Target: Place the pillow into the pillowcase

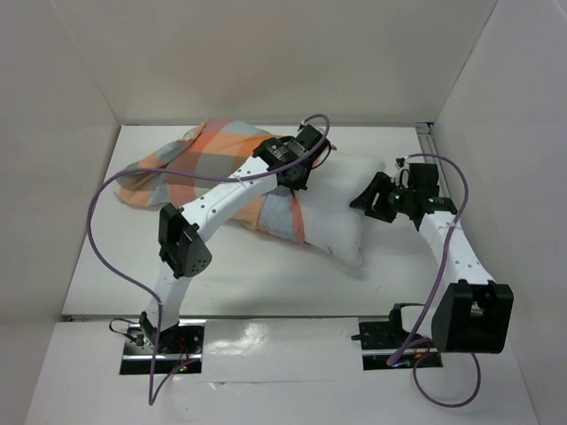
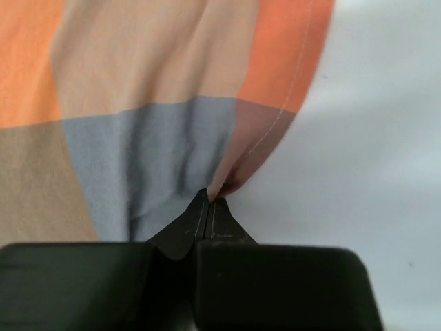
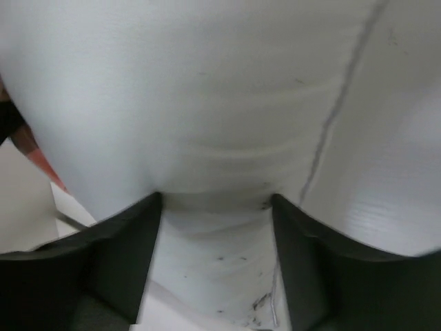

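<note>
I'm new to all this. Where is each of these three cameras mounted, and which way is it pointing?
Top external: above and behind the arms, looking down at the table; both whole arms show.
Left wrist: on the left arm, looking along the left gripper, pinched shut on the pillowcase.
Right wrist: on the right arm, facing the pillow between the right gripper's spread fingers.
Shared: both wrist views show the white pillow.

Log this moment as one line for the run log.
stage: pillow partly covered by pillowcase | left gripper: shut on pillowcase hem | right gripper: open, pressed against pillow's bare end
</note>
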`<action>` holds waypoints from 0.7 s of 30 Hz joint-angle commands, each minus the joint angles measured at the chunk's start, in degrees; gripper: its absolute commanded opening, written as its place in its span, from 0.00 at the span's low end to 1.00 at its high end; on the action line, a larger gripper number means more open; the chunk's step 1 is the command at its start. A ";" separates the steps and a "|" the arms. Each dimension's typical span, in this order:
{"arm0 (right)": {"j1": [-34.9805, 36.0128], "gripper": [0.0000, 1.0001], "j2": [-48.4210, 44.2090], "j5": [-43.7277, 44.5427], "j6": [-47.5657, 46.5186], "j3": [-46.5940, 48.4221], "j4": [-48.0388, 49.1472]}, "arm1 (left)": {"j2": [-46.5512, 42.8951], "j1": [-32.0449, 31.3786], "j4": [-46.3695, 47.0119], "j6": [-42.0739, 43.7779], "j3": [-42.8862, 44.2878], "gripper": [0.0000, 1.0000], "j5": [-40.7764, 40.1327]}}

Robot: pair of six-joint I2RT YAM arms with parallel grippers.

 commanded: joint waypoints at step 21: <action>12.80 0.00 0.34 -11.07 33.90 -16.94 53.34 | 9.84 2.32 32.70 -13.87 19.58 0.00 82.09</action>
